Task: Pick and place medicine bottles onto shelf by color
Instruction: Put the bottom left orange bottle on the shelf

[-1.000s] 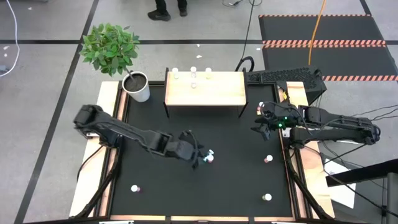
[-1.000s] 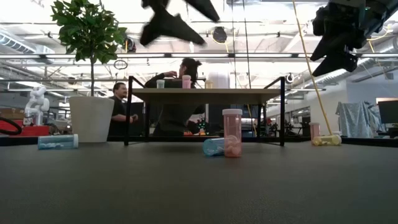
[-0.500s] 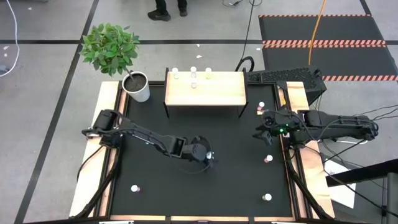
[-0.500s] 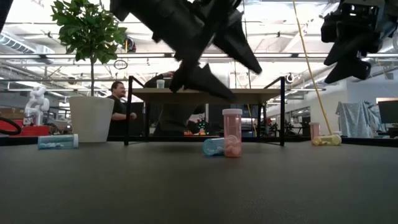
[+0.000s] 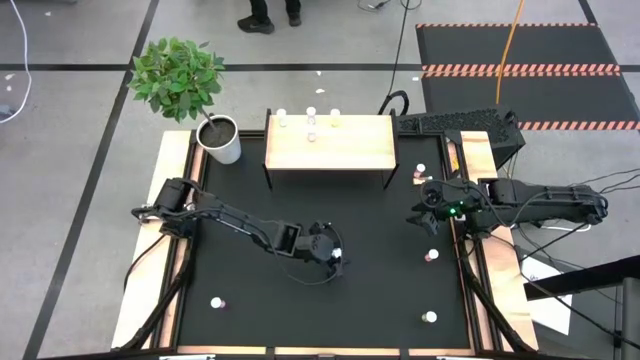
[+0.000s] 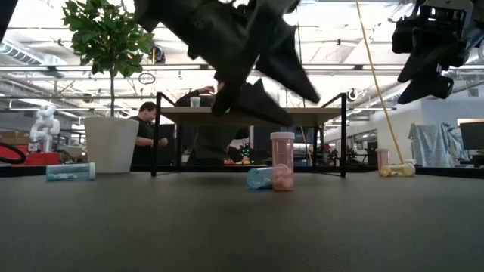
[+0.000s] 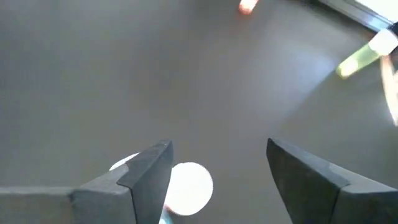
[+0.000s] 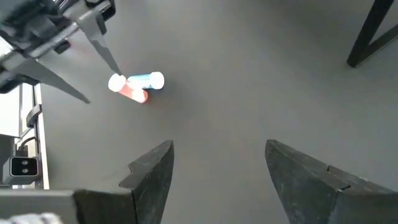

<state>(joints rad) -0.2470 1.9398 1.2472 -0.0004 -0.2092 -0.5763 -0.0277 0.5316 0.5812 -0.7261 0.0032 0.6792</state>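
Black tabletop (image 5: 250, 290), pink bottle (image 6: 282, 161) upright

Grey floor (image 5: 80, 130) w/ dark tape lines; black mats (image 5: 520, 45) w/ red-white striped edges, orange cable (image 5: 508, 50) across them. Leafy plant (image 5: 178, 75) in white pot (image 5: 222, 142) at table corner. Black mesh chair nearby. Person's legs (image 5: 268, 14) at far edge. Low view: open workshop, ceiling strip lights (image 6: 68, 69), seated person (image 6: 144, 134) in bkgd, white figure (image 6: 44, 125) far off.

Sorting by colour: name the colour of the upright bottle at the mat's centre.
Pink upright bottle with a white cap, clearest in the low view.
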